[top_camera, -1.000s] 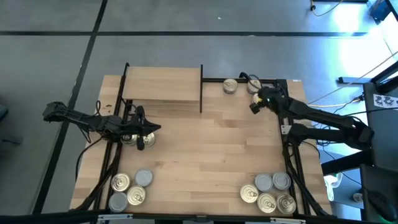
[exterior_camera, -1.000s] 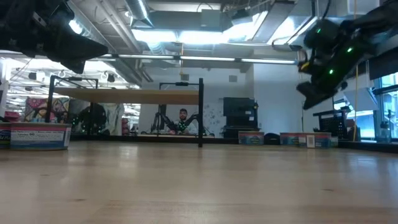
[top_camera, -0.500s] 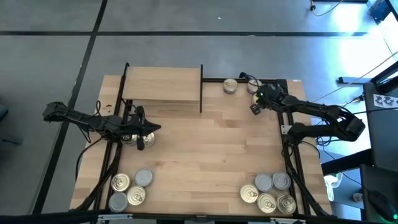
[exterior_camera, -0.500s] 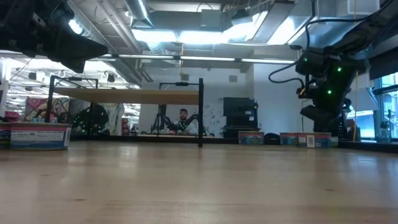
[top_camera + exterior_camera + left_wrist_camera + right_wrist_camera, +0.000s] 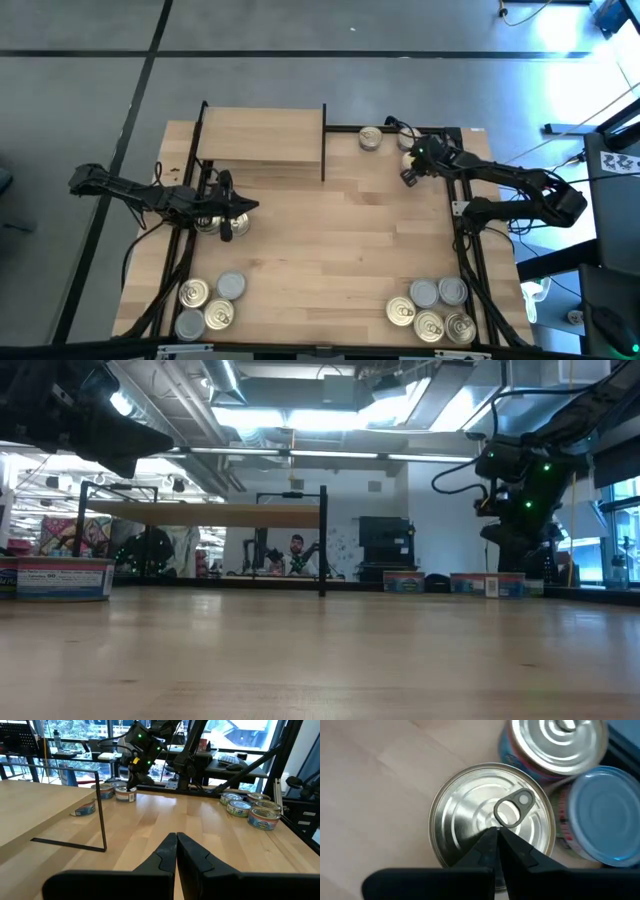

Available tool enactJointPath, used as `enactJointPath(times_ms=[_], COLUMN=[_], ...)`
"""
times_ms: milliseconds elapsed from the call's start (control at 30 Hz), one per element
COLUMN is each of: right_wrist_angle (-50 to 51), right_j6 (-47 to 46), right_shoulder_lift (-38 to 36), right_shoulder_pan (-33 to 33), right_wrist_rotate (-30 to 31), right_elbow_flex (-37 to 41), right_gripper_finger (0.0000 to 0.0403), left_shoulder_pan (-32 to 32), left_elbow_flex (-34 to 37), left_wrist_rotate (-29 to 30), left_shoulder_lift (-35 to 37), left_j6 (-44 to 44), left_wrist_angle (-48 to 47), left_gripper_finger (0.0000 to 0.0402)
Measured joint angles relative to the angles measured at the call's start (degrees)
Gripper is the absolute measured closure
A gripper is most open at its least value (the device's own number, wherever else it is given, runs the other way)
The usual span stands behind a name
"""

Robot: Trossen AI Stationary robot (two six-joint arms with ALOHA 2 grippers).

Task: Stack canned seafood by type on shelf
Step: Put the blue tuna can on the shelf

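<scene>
The shelf (image 5: pixel 262 140) stands at the table's far left. Three tins of canned seafood lie at the far right. In the right wrist view they are a pull-tab tin (image 5: pixel 470 815), a second ring-top tin (image 5: pixel 555 742) and a plain-topped one (image 5: pixel 605 815). My right gripper (image 5: pixel 496 831) is shut and points steeply down over the pull-tab tin, beside its ring (image 5: pixel 512 810); it also shows in the high view (image 5: pixel 408 177). My left gripper (image 5: pixel 176 837) is shut and level at the table's left (image 5: pixel 240 208), above a tin (image 5: pixel 210 223). My right gripper's shut fingertips (image 5: pixel 490 836) come from above at the pull-tab tin's top (image 5: pixel 465 820), just beside the ring. I cannot tell whether they touch it. The tin stands flat on the table.
Several tins stand at the near left (image 5: pixel 205 300) and several more at the near right (image 5: pixel 435 308). One tin (image 5: pixel 370 138) stands apart at the far edge, right of the shelf's black upright (image 5: pixel 323 140). The table's middle (image 5: pixel 330 230) is bare wood.
My right gripper has sunk toward the tins at the far right and tipped its fingers further downward, staying shut. The tins have kept their places.
</scene>
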State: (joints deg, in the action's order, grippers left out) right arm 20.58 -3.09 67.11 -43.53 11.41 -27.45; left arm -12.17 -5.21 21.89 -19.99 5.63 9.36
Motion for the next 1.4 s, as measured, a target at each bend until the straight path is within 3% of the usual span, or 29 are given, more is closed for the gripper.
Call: enactJointPath(times_ms=[233,567,767,1067,1400], right_wrist_angle=[-1.04,-3.47,-5.41,-17.15,-30.01], right_j6=[-0.03,0.38,1.44,-1.59,-4.14], right_shoulder_lift=[0.02,0.15,0.70,7.41,14.69], right_shoulder_pan=[0.07,0.94,9.62,21.66,31.39], right_wrist_rotate=[-8.50,-14.12,-14.86,-14.47,-15.01], right_elbow_flex=[0.07,0.22,0.33,0.22,-0.73], right_gripper_finger=[0.0382,0.0382,0.0382,0.0382,0.0382], left_shoulder_pan=[0.01,0.01,0.01,0.01,0.01], left_elbow_flex=[0.02,0.07,0.09,0.09,0.11], left_wrist_rotate=[-0.01,-0.01,-0.02,-0.02,-0.02], left_shoulder_lift=[0.00,0.00,0.00,-0.32,-6.27], left_j6=[0.26,-0.01,-0.11,-2.44,-0.25], left_wrist_angle=[0.03,0.04,0.06,0.26,2.85], left_gripper_finger=[0.0394,0.0394,0.0394,0.0394,0.0394])
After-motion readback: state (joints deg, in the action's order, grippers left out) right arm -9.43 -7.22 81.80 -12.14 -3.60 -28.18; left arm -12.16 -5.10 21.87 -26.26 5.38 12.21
